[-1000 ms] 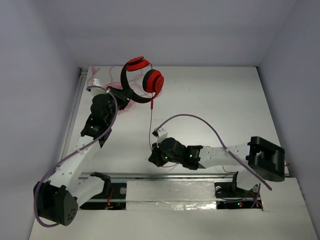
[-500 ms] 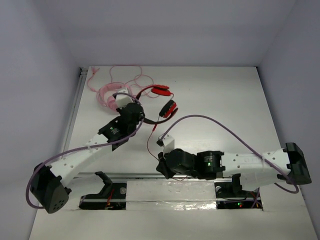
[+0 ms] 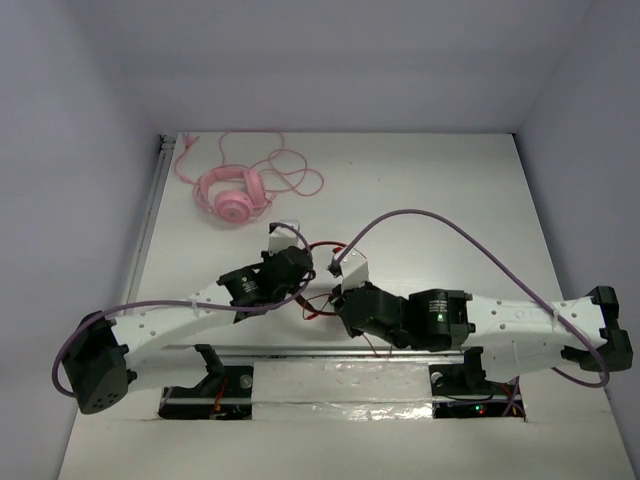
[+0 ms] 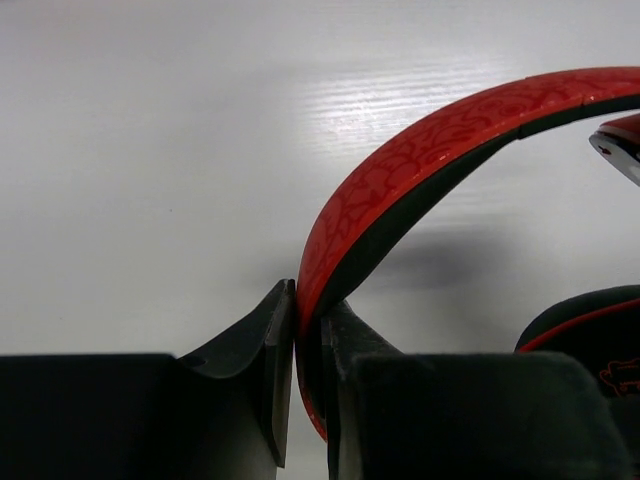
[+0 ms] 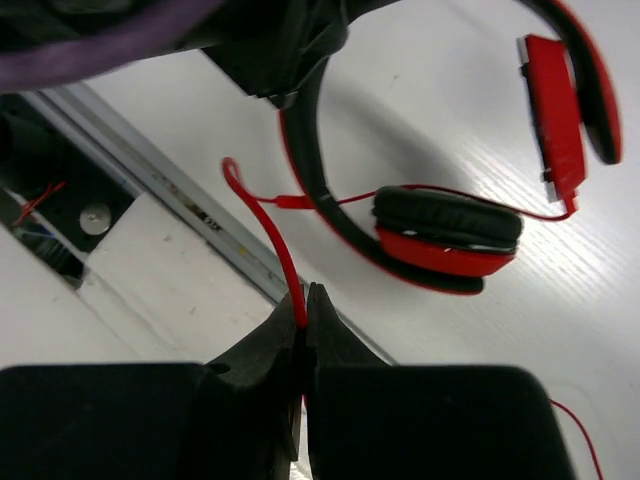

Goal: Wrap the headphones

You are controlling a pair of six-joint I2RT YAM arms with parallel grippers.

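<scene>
The red headphones (image 5: 450,235) hang low over the table near its front edge, between my two wrists. My left gripper (image 4: 308,330) is shut on the red-and-black headband (image 4: 430,140); one ear cup (image 4: 590,330) shows at the lower right. My right gripper (image 5: 303,312) is shut on the thin red cable (image 5: 262,220), which loops up to the headband and runs across to the ear cups. In the top view the left gripper (image 3: 303,270) and right gripper (image 3: 342,298) are close together and hide most of the headphones; only bits of the headband and red cable (image 3: 314,311) show.
Pink headphones (image 3: 232,195) with a pink cable (image 3: 290,170) lie at the far left of the table. A metal rail (image 5: 150,165) runs along the table's front edge, just below both grippers. My purple arm cables arc above the table.
My left gripper has carried the red headphones from the far side down to the near middle. My right gripper kept hold of the cable and shifted slightly. The pink headphones are now uncovered.
</scene>
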